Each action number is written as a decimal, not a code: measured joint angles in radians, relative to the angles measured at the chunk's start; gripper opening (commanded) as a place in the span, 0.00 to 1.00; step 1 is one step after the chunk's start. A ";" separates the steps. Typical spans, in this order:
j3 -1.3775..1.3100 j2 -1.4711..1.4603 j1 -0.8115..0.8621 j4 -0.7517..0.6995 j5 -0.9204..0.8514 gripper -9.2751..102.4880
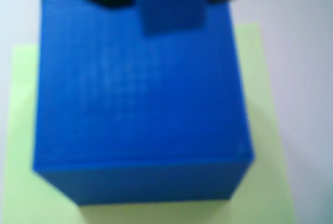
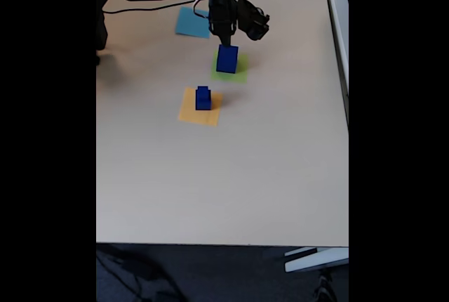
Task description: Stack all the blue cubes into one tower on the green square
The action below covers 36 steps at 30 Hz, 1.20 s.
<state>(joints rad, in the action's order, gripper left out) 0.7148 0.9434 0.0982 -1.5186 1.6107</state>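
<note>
Blue cube on the green square sits under the claw, which holds a small blue cube above it.

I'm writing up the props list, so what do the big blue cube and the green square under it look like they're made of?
The big blue cube looks like 3D-printed plastic with a matte finish: in the wrist view its top shows a fine, regular line texture, though blur leaves that uncertain. The green square looks like thin matte paper or card: it lies flat on the table with no visible thickness or shine.
</note>
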 measured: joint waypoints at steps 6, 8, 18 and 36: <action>-0.028 -0.038 0.000 0.000 -0.011 0.08; -0.029 -0.038 0.000 0.000 -0.012 0.08; -0.044 -0.067 0.003 0.000 -0.012 0.09; -0.051 -0.074 0.014 0.000 -0.035 0.13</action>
<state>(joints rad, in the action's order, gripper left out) 0.6642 0.8698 0.1120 -1.5186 1.5754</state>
